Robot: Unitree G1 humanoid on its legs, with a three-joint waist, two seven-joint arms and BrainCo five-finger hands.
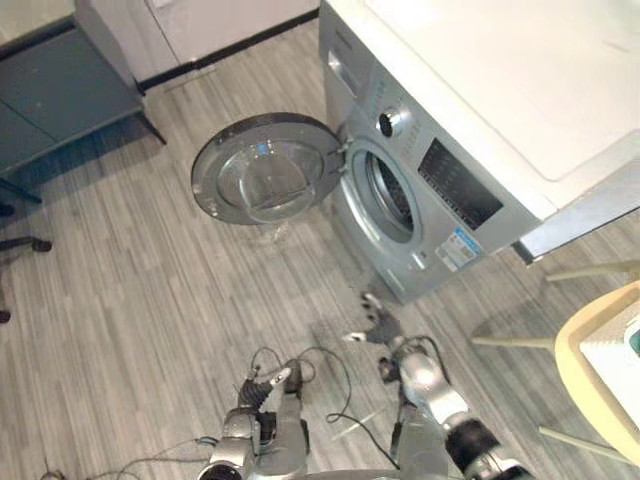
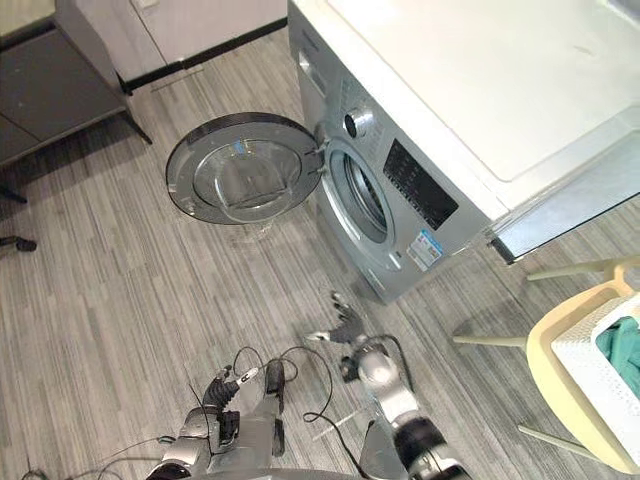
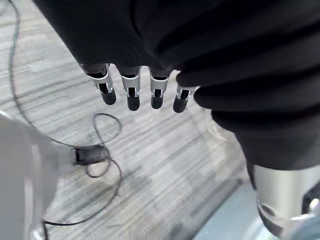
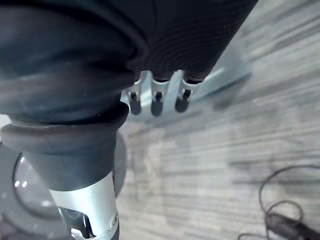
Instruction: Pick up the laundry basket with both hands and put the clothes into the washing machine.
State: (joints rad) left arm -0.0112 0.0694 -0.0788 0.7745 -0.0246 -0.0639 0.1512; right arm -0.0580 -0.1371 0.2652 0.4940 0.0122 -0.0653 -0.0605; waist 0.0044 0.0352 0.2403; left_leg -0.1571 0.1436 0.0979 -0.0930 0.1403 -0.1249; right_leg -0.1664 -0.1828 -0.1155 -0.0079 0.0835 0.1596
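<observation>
A silver washing machine [image 1: 450, 190] stands ahead on the right. Its round door [image 1: 265, 170] is swung wide open to the left, and the drum opening [image 1: 390, 195] is dark. A white woven laundry basket [image 2: 590, 350] with a teal garment [image 2: 625, 352] in it sits at the far right edge on a pale wooden seat [image 2: 545, 350]. My right hand [image 1: 380, 325] hangs low in front of the machine, fingers spread and holding nothing. Near the bottom edge my left hand [image 1: 262, 385] hangs with straight fingers [image 3: 131, 95], also empty. Both hands are well apart from the basket.
A dark low cabinet [image 1: 50, 90] stands at the upper left, with a chair base [image 1: 20, 245] at the left edge. White cupboards [image 1: 220, 25] line the far wall. Grey plank floor [image 1: 130, 310] lies open between me and the machine.
</observation>
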